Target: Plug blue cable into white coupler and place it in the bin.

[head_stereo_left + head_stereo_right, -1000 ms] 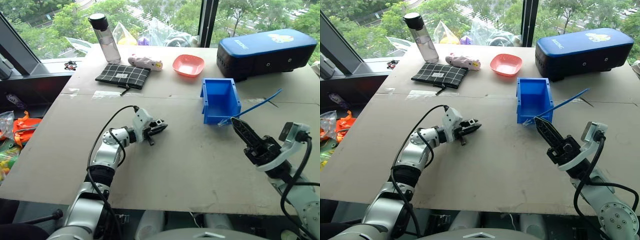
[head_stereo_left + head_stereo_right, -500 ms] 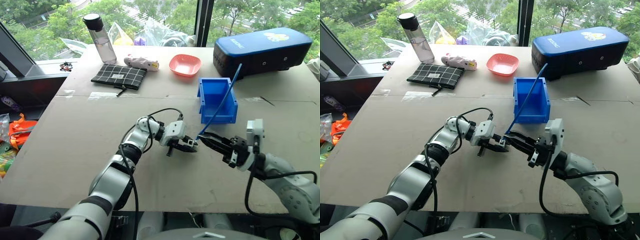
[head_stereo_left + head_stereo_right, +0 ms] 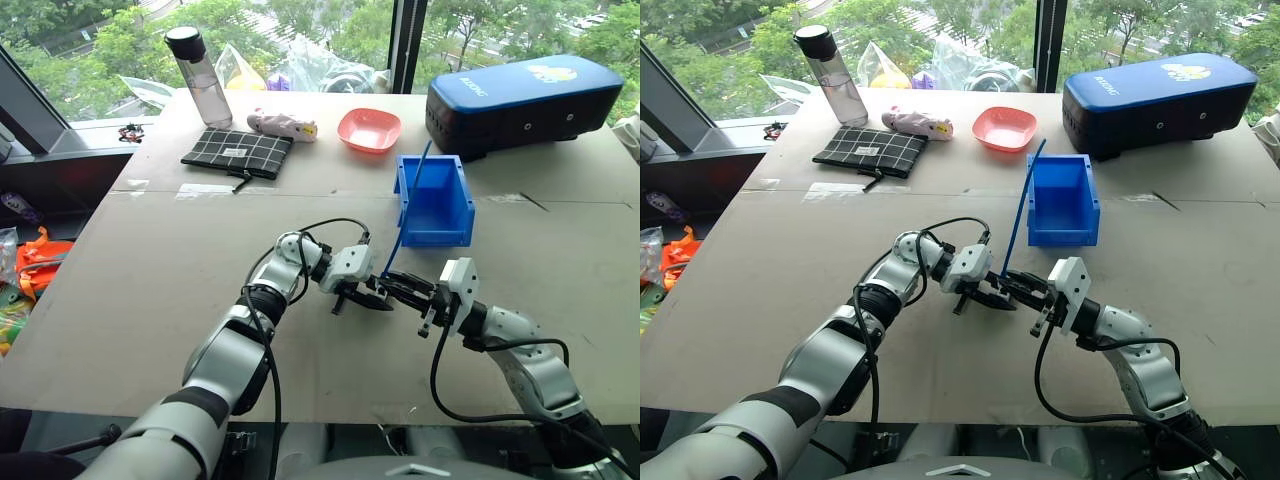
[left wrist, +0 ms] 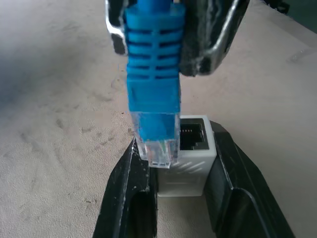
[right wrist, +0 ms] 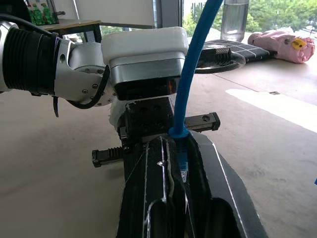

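1. Grippers meet tip to tip over the middle of the table [image 3: 150, 300], the left gripper [image 3: 372, 299] reaching in from our left and the right gripper [image 3: 400, 289] from our right
2. We see the left gripper clamped narrow on the coupler [image 4: 190, 153]: the small white block sits upright between the two black fingers [image 4: 130, 188], its dark socket facing up toward the other gripper
3. We see the right gripper closed tight on the cable [image 3: 405, 215], pinching it at the ribbed blue boot just behind the clear plug [image 4: 156, 141]
4. In the left wrist view the plug tip hangs just beside the socket, off to one side over the coupler's edge and one finger; it is not in the opening
5. From the pinch point the cable rises up and away as a stiff blue line, its free end crossing in front of the bin [image 3: 437, 200]
6. The bin stands open-topped on the table beyond the grippers, well apart from them, with nothing visible inside
7. Farther back we see a dark blue case [image 3: 530, 100] behind the bin, a pink bowl [image 3: 369, 129] to its left, then a checked pouch [image 3: 240, 153], a pink soft toy [image 3: 283, 124] and a bottle [image 3: 197, 75] near the window
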`<state>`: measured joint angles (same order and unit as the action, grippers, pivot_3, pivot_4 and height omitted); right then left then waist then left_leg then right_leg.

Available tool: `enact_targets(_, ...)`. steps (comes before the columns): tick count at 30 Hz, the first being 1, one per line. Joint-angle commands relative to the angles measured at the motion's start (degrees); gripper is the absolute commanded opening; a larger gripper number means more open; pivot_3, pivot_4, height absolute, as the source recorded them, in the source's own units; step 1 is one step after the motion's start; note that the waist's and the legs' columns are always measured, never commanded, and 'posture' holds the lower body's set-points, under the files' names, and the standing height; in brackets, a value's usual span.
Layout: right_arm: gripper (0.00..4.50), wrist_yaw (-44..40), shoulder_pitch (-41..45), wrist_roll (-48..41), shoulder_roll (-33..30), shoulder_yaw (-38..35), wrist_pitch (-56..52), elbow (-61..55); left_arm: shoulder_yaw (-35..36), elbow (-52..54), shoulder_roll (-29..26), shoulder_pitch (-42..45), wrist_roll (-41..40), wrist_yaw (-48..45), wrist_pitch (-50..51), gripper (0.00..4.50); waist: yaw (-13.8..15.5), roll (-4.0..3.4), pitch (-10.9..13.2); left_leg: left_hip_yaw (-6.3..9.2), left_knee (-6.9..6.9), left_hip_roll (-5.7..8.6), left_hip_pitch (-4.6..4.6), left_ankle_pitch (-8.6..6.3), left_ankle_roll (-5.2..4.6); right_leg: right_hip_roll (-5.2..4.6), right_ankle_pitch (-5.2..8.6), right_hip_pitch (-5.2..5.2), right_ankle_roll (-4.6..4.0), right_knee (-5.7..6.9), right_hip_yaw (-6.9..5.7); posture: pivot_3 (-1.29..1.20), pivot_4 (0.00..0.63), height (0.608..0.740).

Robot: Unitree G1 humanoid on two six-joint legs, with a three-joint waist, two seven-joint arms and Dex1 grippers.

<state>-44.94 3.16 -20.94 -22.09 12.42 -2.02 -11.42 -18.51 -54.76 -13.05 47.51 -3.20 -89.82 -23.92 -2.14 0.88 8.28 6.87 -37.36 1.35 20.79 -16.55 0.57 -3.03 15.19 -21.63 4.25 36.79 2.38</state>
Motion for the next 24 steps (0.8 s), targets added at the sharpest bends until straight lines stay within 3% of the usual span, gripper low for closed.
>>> enact_targets(1,0.00,-1.3,-1.4,-0.9,-0.3,-0.7,0.0,-1.5,0.9,-0.3,-0.5,1.5,0.3,-0.5,0.7,0.61,0.0,0.00,0.0,0.00,0.00,0.00,0.00,0.00,0.00,0.00,0.00,0.00,0.00,0.00,0.00,0.00,0.150,0.736)
enact_targets(24,0.00,-2.5,-0.4,-2.0,-0.8,-3.0,-2.0,-3.1,1.4,0.2,-1.5,1.1,0.7,-1.5,0.8,0.61,-0.1,0.00,0.0,0.04,0.00,0.00,-0.03,0.00,0.00,0.02,0.00,0.01,0.00,0.05,0.00,0.00,0.150,0.736)
